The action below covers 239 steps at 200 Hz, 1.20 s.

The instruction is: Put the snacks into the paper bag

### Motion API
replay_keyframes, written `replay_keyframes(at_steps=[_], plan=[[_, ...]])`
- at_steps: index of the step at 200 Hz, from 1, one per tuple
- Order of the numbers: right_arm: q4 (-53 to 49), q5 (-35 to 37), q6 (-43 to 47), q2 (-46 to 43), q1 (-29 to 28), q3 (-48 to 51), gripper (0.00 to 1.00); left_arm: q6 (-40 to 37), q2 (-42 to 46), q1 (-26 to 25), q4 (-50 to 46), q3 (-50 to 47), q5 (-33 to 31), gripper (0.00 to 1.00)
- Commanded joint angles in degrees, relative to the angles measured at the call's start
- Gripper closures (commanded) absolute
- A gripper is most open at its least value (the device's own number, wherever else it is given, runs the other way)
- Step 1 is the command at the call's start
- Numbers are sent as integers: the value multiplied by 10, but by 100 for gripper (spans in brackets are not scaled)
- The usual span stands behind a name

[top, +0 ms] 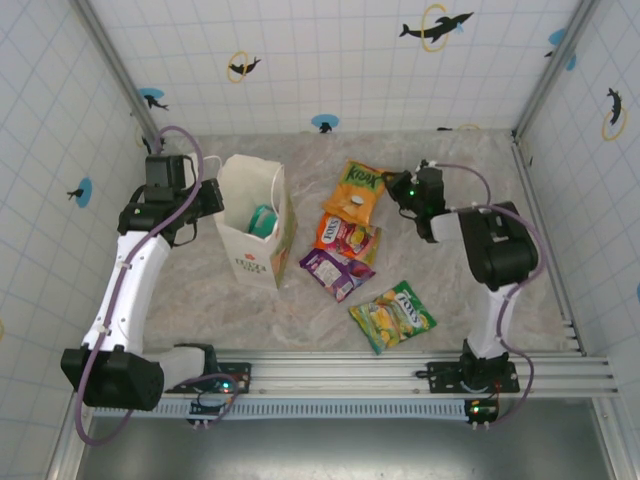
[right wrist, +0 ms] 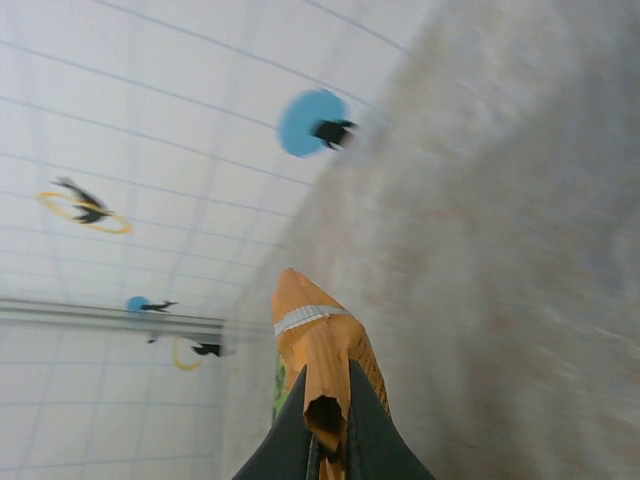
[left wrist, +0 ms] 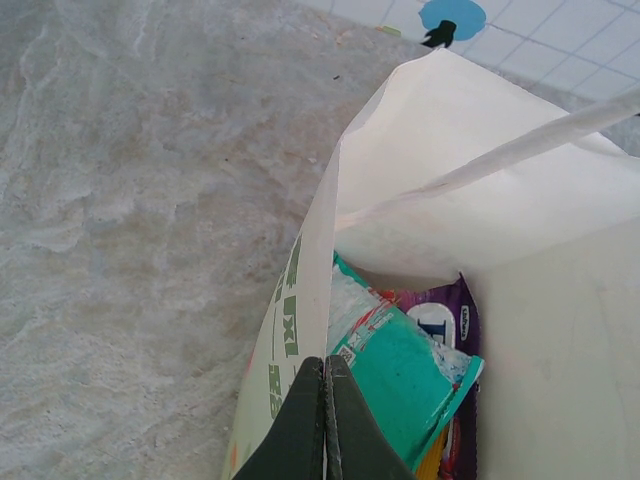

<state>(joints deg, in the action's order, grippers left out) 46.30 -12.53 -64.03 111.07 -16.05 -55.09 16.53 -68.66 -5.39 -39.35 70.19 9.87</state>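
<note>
The right gripper (right wrist: 327,388) is nearest the right wrist camera, with its 2 fingers (right wrist: 290,430) clamped on the crumpled edge of the orange packet (right wrist: 318,335), which projects ahead of them over the table (right wrist: 500,250). From above, this packet (top: 353,190) is at the far centre of the table (top: 200,290), with the right gripper (top: 395,193) at its right edge. Whether the packet is clear of the surface cannot be determined.

The left gripper (left wrist: 325,375) is closed, its fingers pressed together on the rim of the paper bag (left wrist: 310,260). The bag (top: 252,262) stands upright at left centre. It contains a teal packet (left wrist: 400,375) and a purple packet (left wrist: 448,318) behind it.

3 packets lie on the table to the right of the bag: red-orange (top: 347,238), purple (top: 335,272) overlapping it at the near side, and green-yellow (top: 393,315) apart, nearer the bases.
</note>
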Motion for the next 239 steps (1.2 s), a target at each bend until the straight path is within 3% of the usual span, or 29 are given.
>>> replay_keyframes(at_steps=[1,57,81,119,174,239], plan=[[-39,33,76,-93,-15,1,100,10,1,-3,6,3,-1,100],[-156,110,208,-237,-91,-58,100,13,-4,-3,-5,24,-2,100],[-183,154,283,-274,-145,-102,100,12,-6,-3,-9,29,-8,87],[-165,188,381,-312,-234,-157,100,15,-2,-3,-4,31,-12,85],[-150,187,474,-289,-341,-237,100,15,0,-3,-16,39,-47,82],[-176,103,499,-169,-367,-380,100,15,0,-3,-17,40,-53,82]])
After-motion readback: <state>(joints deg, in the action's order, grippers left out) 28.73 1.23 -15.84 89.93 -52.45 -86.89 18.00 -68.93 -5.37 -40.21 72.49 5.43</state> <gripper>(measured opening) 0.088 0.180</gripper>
